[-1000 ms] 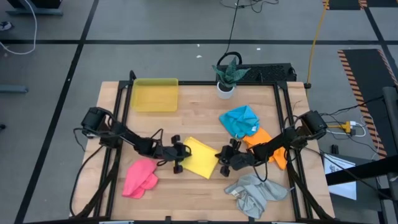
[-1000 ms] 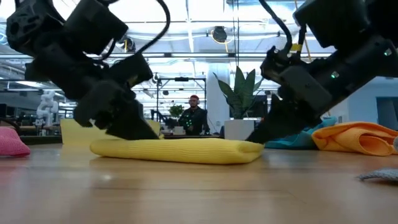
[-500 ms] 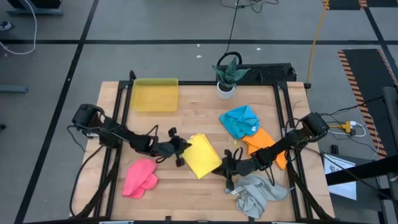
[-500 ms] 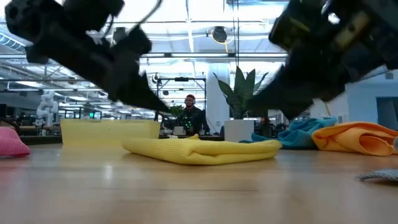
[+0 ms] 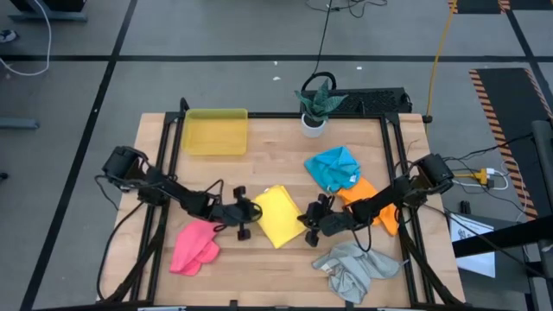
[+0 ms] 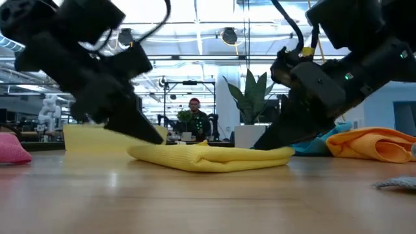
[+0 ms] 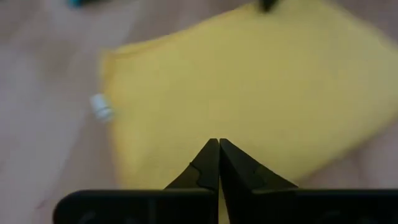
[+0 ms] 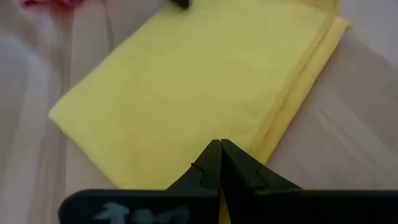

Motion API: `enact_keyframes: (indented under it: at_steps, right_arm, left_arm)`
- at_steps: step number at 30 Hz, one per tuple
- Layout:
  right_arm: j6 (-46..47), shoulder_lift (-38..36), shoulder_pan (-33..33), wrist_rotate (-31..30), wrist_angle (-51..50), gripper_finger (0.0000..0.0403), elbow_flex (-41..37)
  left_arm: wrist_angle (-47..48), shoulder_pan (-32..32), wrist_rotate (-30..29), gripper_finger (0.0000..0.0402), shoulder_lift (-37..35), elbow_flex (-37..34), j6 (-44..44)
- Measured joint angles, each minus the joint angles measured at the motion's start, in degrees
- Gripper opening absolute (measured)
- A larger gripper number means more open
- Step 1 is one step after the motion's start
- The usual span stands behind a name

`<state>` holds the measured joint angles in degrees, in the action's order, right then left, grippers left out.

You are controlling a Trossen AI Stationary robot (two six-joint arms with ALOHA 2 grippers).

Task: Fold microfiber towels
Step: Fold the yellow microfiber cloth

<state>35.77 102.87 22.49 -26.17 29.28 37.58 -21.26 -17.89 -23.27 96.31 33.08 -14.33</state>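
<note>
Folded edge on yellow towel, rt wrist and low views

The dark left arm reaches in low from the table's left edge toward the middle, its two-finger left gripper angled down near the tabletop with fingertips pressed together. The dark right arm stretches in from the right edge, mirroring it, its right gripper also tilted down and closed, fingertips meeting.
</note>
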Motion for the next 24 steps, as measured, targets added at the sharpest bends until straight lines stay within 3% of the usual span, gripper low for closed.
enact_keyframes:
  at_steps: [4,10,16,24]
  right_arm:
    - [2.99,1.37,0.92,0.98,1.12,0.0000,0.26]
    - [3.45,5.05,2.62,1.45,4.41,0.0000,1.94]
    - [-4.83,5.75,3.80,3.96,5.90,0.0000,5.01]
    - [-13.02,-0.46,4.02,3.77,7.23,0.0000,5.73]
  left_arm:
    - [0.29,1.87,-5.17,0.0015,0.09,0.00,-4.23]
    - [-1.44,2.25,-5.73,0.0008,0.04,0.01,-2.73]
    - [-3.30,-0.80,-5.18,0.0010,-2.06,0.02,-0.68]
    - [-4.92,-6.65,-2.65,0.0012,-3.81,-0.02,3.78]
